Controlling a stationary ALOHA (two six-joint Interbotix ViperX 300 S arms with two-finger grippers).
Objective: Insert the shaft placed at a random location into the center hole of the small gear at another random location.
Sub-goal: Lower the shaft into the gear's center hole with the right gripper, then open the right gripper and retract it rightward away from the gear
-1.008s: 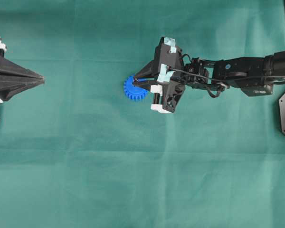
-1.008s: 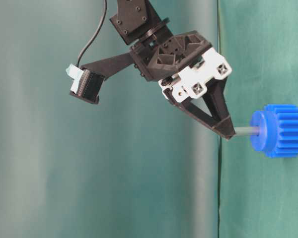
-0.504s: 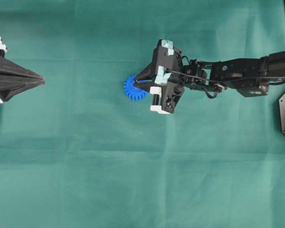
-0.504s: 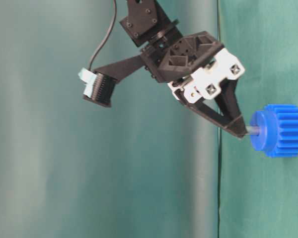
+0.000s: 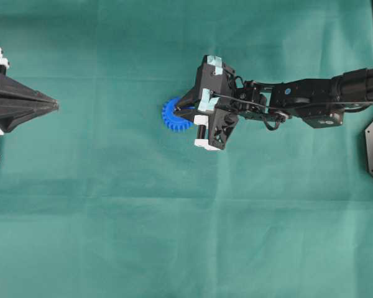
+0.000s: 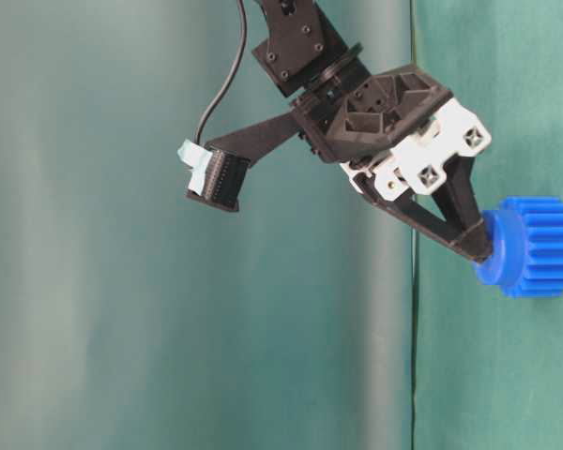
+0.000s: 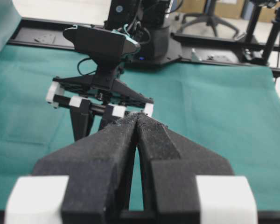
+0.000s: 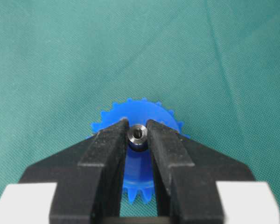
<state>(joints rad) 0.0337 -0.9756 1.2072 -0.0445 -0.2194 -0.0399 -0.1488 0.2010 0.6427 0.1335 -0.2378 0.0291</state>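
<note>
While my left end effector (image 5: 53, 104) sits parked at the left edge with its fingers pressed together on nothing, clear of the work, the gear (image 5: 174, 116) lies flat on the green surface (image 5: 112, 217) near the middle. Over it, my right end effector (image 8: 138, 135) pinches the shaft (image 8: 138, 133) between narrowly parted fingertips, which almost touch the gear's blue face. I judge the shaft is seated in the center hole, hidden beneath it; the grip is there to keep the shaft square.
</note>
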